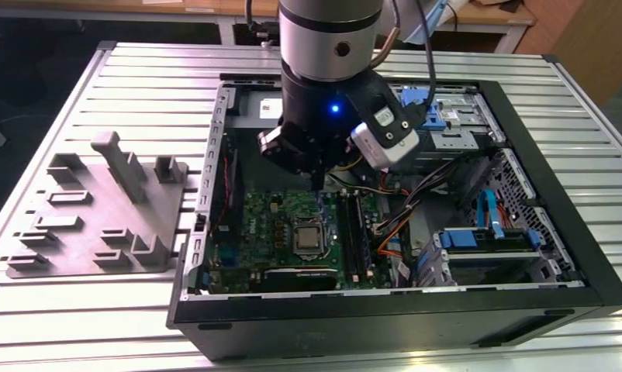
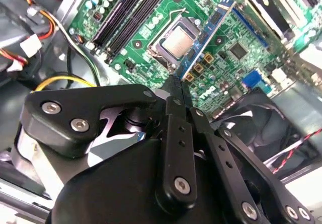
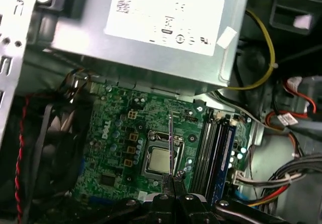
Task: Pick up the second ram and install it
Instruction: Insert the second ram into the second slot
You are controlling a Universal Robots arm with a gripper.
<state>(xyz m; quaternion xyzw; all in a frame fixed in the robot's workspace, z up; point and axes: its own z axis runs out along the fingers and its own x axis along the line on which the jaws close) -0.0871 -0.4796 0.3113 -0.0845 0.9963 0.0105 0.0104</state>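
The hand [image 2: 174,83] is closed narrow on the second ram [image 2: 205,36], its two black metal fingers [image 2: 177,114] pinching one end of the stick. In the second wrist view the ram is a long, thin, flat blue-green board with a row of small dark chips on its face. Its long axis runs straight out from the fingertips, with the free end pointing away from the hand toward the motherboard [image 1: 274,225] below. In the exterior view it hangs roughly upright under the hand as a thin dark sliver above the far part of the board. It is on the far side of the square metal processor socket [image 1: 309,239] and not in any slot. Whether its free end touches the board I cannot tell.

The long black plastic slots [image 1: 354,232] lie side by side on the exterior view's right of the socket, running near to far — apart from the held stick. The motherboard is glossy green and studded with small parts. It lies flat in an open black computer case [image 1: 394,322], and orange, yellow and black wires [image 1: 394,232] are bundled beside it. The case rests on a desk [image 1: 94,310] of ribbed silver slats, and a grey moulded fixture [image 1: 94,213] sits on the exterior view's left of it.
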